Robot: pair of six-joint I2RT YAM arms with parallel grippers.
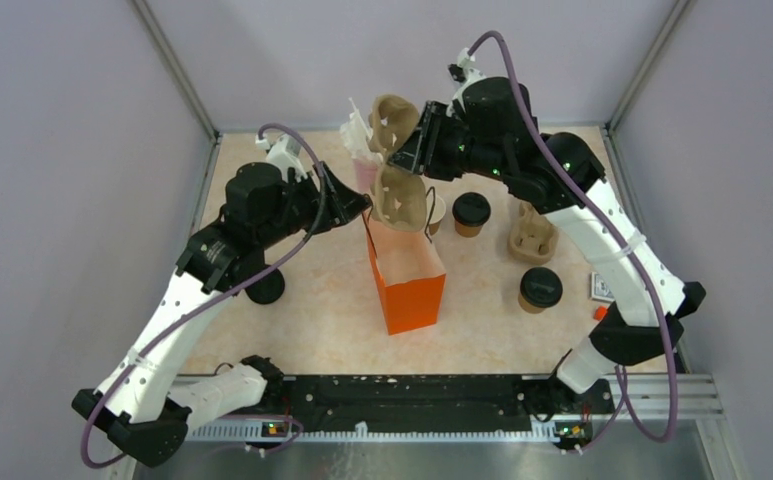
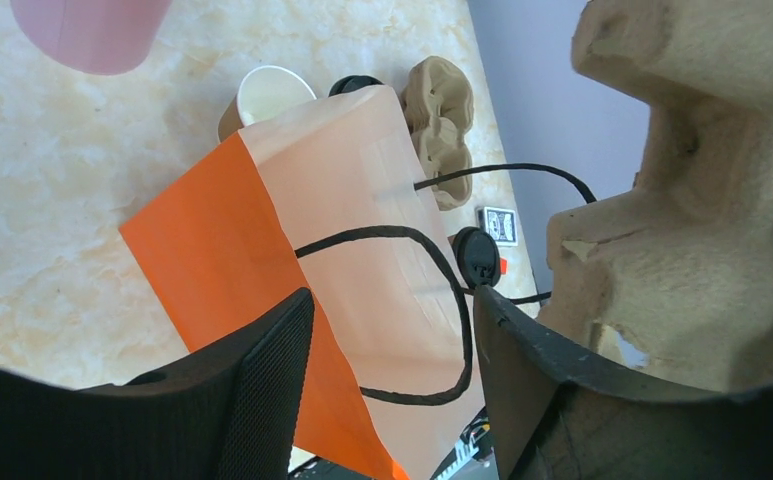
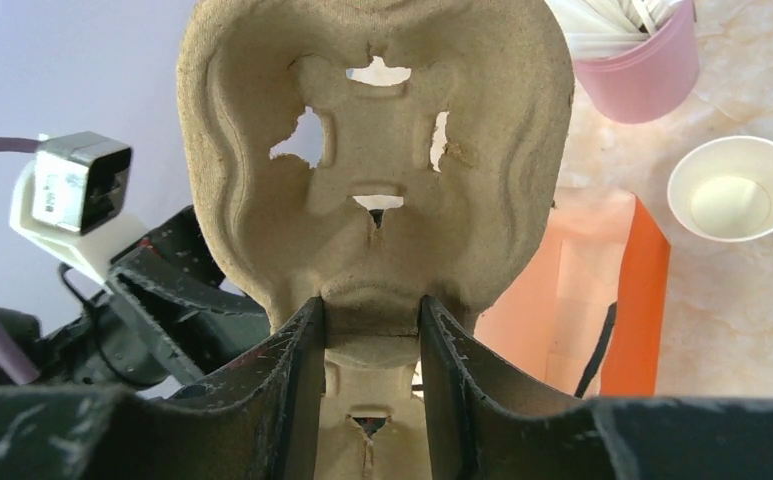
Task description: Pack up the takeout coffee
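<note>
Two brown takeout coffee cups with black lids [image 1: 471, 212] [image 1: 540, 288] stand on the table right of the upright orange bag [image 1: 408, 288]. A lidless cup [image 3: 735, 187] with a white inside stands behind the bag. My right gripper [image 3: 370, 305] is shut on the middle ridge of a tan pulp cup carrier [image 3: 377, 150], which hangs upright over the bag's mouth [image 1: 399, 190]. My left gripper [image 2: 392, 300] is open at the bag's back left rim. The bag's black cord handle [image 2: 432, 300] shows between its fingers, and its right finger [image 2: 522, 350] is against the carrier [image 2: 682, 200].
A pink cup of white straws [image 1: 365, 160] stands behind the bag. A second pulp carrier [image 1: 532, 237] lies between the two lidded cups. A loose black lid [image 1: 265, 287] sits under the left arm. A small card [image 1: 600, 288] lies near the right edge.
</note>
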